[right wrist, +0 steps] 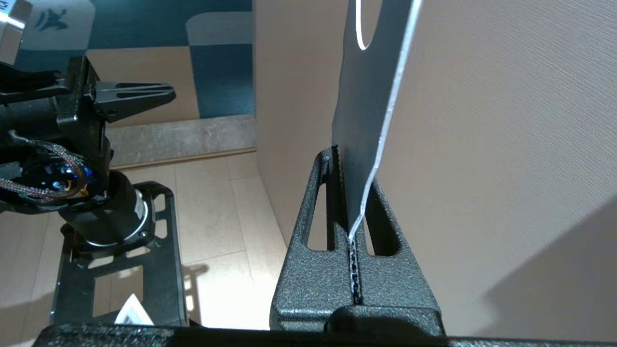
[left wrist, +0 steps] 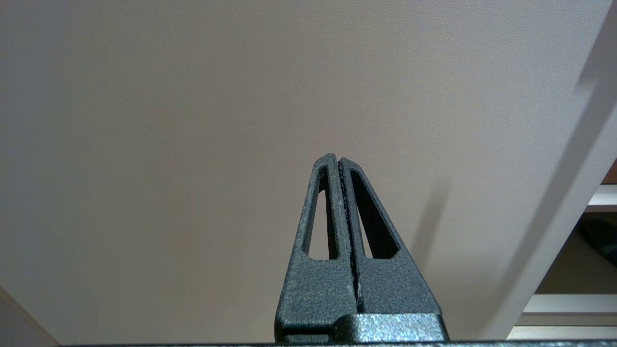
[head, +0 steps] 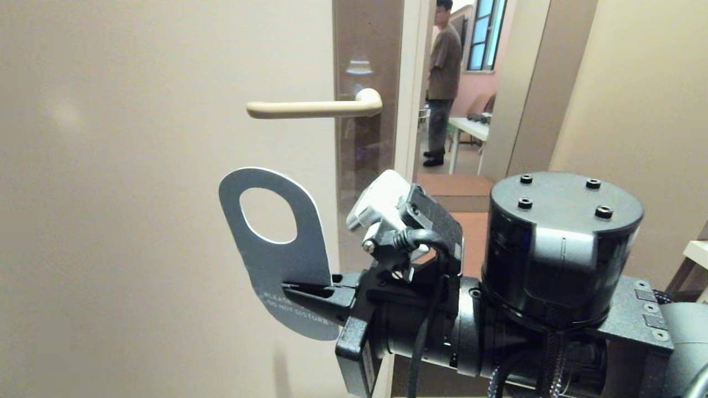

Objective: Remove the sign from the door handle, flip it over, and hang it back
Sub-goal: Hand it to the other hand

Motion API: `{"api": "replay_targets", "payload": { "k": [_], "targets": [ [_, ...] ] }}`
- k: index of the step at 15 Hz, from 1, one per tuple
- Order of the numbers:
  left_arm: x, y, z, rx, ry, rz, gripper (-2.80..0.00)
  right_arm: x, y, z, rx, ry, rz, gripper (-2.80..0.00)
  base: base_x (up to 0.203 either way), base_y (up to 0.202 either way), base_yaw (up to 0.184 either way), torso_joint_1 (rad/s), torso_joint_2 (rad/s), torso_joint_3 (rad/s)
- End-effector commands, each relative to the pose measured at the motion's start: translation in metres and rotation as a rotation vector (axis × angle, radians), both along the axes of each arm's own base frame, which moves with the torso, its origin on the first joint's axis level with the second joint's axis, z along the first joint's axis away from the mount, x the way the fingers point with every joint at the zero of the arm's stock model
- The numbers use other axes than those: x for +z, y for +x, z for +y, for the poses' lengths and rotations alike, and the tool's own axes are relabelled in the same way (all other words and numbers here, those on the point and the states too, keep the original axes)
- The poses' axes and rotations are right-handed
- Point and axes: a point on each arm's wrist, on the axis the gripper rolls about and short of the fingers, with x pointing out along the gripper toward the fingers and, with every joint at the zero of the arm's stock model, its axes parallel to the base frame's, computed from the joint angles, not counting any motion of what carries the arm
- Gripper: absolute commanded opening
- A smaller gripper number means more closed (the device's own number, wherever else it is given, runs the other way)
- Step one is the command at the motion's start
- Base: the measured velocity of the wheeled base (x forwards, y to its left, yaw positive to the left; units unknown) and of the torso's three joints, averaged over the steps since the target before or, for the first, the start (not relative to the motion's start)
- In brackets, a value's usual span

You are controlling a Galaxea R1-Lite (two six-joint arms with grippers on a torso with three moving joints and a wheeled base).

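Pinching the sign [head: 276, 260] between closed jaws, the right gripper [head: 310, 298] hangs below the door handle [head: 315, 108].

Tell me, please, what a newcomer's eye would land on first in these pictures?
First, the slate-blue sign, off the door and pinched at its lower end by the right gripper, hole end up. Above it, the cream door handle stands bare. Through the open doorway at the back stands a person.
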Motion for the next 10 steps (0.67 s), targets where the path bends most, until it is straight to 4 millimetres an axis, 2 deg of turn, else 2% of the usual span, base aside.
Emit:
{"api": "replay_targets", "payload": {
  "k": [1,10],
  "targets": [
    [0.0,0.0,0.0,0.0,0.0,0.0,-2.8,0.004,-0.003,-0.007,0.0,0.012,-0.007,-2.8,0.0,0.0,0.0,0.0,0.0,0.0],
    [0.0,0.0,0.0,0.0,0.0,0.0,-2.8,0.002,-0.023,-0.044,-0.016,-0.002,-0.002,-2.8,0.0,0.0,0.0,0.0,0.0,0.0]
  ]
}}
